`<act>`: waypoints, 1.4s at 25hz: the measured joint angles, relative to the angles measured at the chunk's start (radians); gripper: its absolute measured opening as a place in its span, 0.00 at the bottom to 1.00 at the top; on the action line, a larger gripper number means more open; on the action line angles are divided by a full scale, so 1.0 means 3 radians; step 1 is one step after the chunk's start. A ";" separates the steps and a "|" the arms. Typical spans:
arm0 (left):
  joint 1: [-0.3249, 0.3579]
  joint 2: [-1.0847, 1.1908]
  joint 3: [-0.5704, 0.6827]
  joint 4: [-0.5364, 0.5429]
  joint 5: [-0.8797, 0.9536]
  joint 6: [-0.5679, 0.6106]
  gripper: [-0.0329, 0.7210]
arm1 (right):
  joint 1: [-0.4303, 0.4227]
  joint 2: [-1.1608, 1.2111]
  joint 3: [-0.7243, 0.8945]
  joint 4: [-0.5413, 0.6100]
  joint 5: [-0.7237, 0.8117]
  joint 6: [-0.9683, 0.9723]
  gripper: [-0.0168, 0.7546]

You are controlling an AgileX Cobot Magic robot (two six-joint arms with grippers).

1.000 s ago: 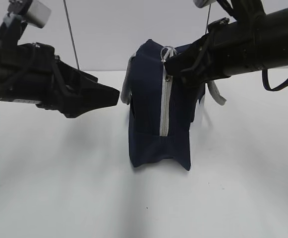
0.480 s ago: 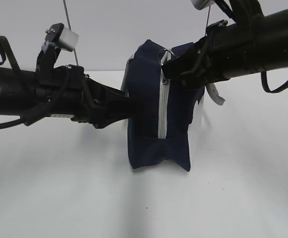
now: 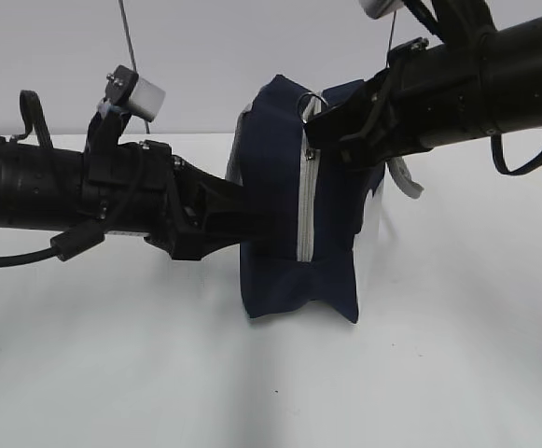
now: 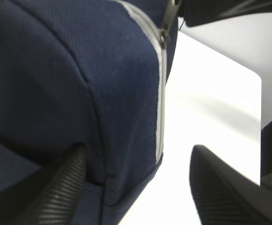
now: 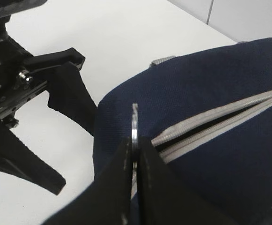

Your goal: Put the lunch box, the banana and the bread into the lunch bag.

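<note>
Navy fabric of the lunch bag (image 3: pixel 294 205) stands upright mid-table, its zipper (image 3: pixel 305 210) running vertically toward me, my right gripper (image 5: pixel 135 154) pinching the ring pull (image 5: pixel 134 123), my left gripper (image 4: pixel 136 187) spread around the middle of its left side, bare table (image 3: pixel 271 373) all round.

Left tool (image 4: pixel 140 183) jaws spread; right tool (image 5: pixel 135 154) pinched closed.

lunch bag (image 3: pixel 298 215) mid-table (image 3: pixel 112 373) — left arm (image 3: pixel 84 191) left | right arm (image 3: pixel 457 89) right
</note>
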 joint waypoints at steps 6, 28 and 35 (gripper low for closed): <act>0.0000 0.0000 -0.0108 0.0000 -0.0036 0.0066 0.62 | 0.0000 0.0000 0.0000 0.0000 0.0006 0.0000 0.00; 0.0000 0.0000 -0.0129 0.0000 -0.0165 -0.0147 0.05 | 0.0000 0.0000 -0.0209 -0.0075 0.0092 0.0000 0.00; 0.0000 0.0000 -0.0135 0.0170 -0.0121 -0.0461 0.05 | -0.0138 0.0000 -0.0371 -0.0181 0.0276 0.0008 0.00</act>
